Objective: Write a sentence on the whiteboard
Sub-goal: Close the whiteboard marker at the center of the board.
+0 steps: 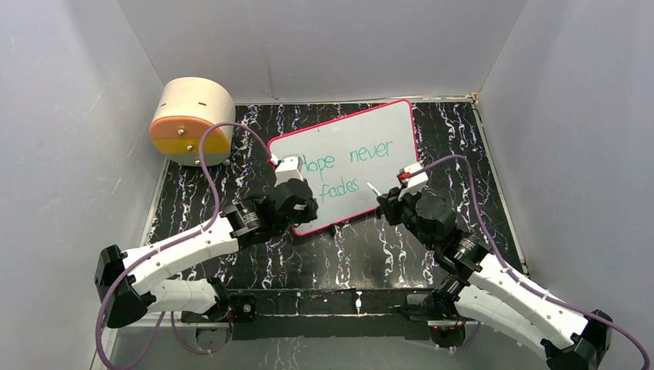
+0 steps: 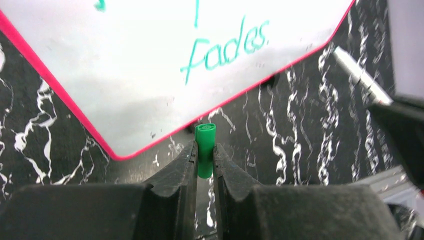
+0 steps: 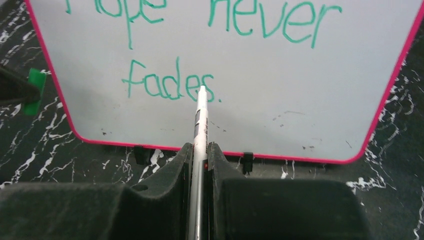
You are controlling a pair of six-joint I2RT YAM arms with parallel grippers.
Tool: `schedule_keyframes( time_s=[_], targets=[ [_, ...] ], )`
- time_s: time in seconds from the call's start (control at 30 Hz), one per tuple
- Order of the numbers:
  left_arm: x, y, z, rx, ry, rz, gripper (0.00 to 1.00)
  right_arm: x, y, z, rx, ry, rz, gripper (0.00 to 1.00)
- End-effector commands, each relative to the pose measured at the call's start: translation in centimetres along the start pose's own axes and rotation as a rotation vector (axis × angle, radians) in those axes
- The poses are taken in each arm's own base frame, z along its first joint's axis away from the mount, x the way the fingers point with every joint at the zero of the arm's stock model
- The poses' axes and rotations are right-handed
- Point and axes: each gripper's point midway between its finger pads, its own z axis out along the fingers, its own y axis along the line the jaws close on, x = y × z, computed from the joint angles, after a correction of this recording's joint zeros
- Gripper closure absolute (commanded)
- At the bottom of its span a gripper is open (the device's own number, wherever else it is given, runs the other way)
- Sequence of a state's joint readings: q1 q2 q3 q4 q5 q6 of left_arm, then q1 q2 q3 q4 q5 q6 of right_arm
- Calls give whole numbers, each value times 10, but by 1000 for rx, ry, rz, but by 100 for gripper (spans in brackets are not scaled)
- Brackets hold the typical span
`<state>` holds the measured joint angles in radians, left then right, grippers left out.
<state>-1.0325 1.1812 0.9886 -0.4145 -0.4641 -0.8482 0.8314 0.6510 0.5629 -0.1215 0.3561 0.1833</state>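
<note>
My right gripper [image 3: 200, 150] clamps pen [image 3: 201, 115], left gripper [image 2: 205, 155] pinches green cap [image 2: 205, 134]. Sentence [image 1: 348, 164] looks complete. Next: align cap onto tip.

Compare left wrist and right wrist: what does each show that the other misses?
Left wrist only: the hollow end of the small green plastic cap, pinched in the left gripper. Right wrist only: the legible top line "Hope never", and the right gripper clamping the slim white pen, tip by the full stop. Both: the flat white whiteboard with pink-red rim, teal "fades.", black marbled tabletop, plus the cap and pen.
</note>
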Motion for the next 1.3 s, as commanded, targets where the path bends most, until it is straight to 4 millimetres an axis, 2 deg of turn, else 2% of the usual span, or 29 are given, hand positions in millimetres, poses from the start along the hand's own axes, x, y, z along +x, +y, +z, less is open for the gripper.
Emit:
schedule_keyframes(
  time_s=[0.0, 0.23, 0.47, 0.93, 1.27],
  targets=[
    [-66, -1, -5, 5, -205, -111, 100, -37, 21, 7, -103, -158, 1, 100],
    [-115, -11, -1, 115, -289, -256, 100, -50, 42, 15, -217, -283, -10, 100],
    [-142, -20, -8, 170, -370, -367, 100, -66, 65, 17, -333, -419, -16, 100],
    [-142, -31, -8, 227, -354, -460, 100, -86, 91, 23, -457, -533, -11, 100],
    [-143, -39, -8, 271, -348, -482, 100, -87, 93, 25, -462, -548, 3, 100]
  ],
)
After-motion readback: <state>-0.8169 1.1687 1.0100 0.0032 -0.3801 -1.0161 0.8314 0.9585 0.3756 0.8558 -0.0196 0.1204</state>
